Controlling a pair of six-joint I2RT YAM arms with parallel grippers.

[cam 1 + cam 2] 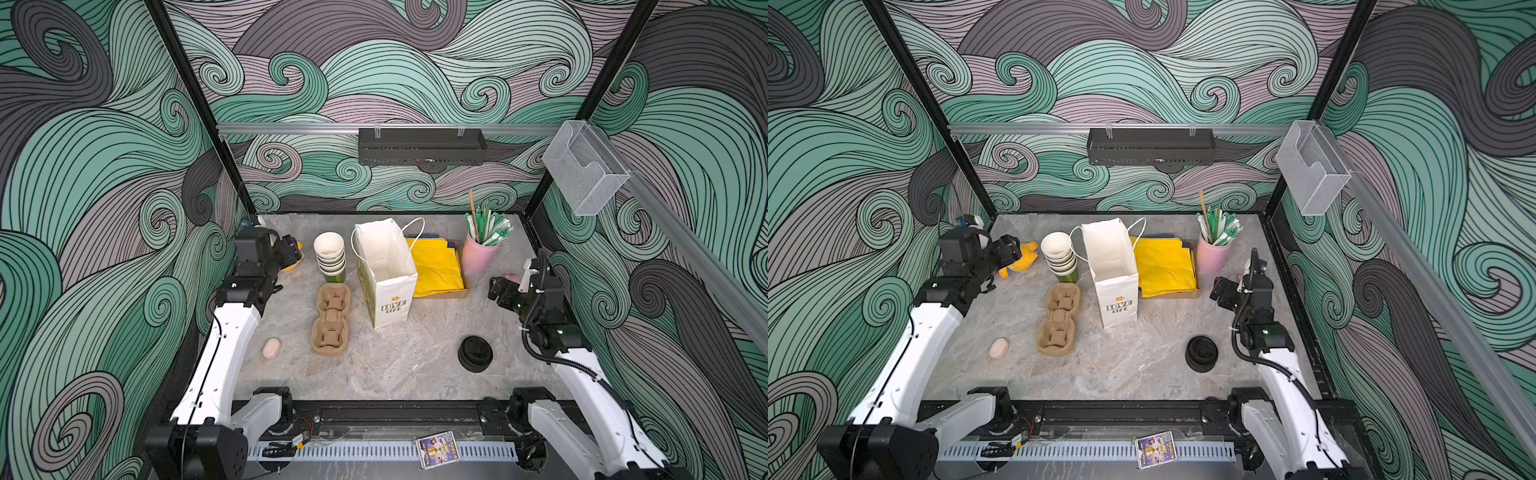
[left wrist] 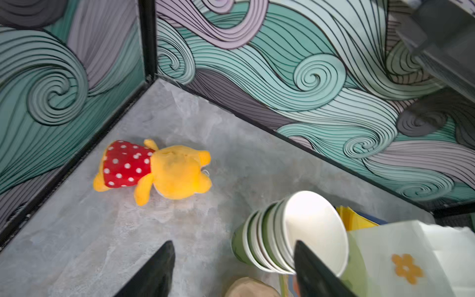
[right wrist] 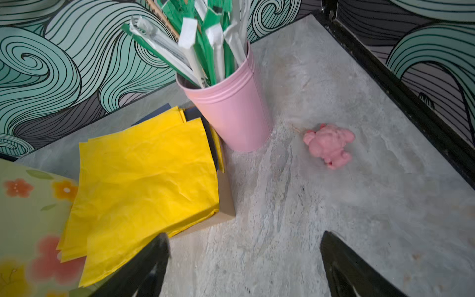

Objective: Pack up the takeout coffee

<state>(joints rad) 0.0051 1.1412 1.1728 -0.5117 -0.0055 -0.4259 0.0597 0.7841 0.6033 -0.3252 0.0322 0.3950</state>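
- My left claw hangs over the far left part of the table. Its two fingers stand apart with nothing between them, so it holds nothing.
- Below and ahead of it a yellow plush bear in a red spotted dress lies flat on the table, near the corner of the walls.
- Just beside that claw, toward the middle, stands a stack of lidless paper cups, white inside and green outside.
- My right claw hangs over bare tabletop at the right side, fingers spread wide and empty.
- Ahead of it stands a pink bucket stuffed with wrapped straws. Just beside the bucket is a pile of yellow napkins in a shallow cardboard box, and a small pink toy lies apart from both.
- A white paper bag stands upright and open in the middle, between the cup stack and the napkins.
- A brown pulp cup carrier lies just left of the bag, both wells unfilled.
- A stack of black lids sits at the front right, near my right arm.
- The lidded coffee cups show in no view, so I cannot tell where they are.
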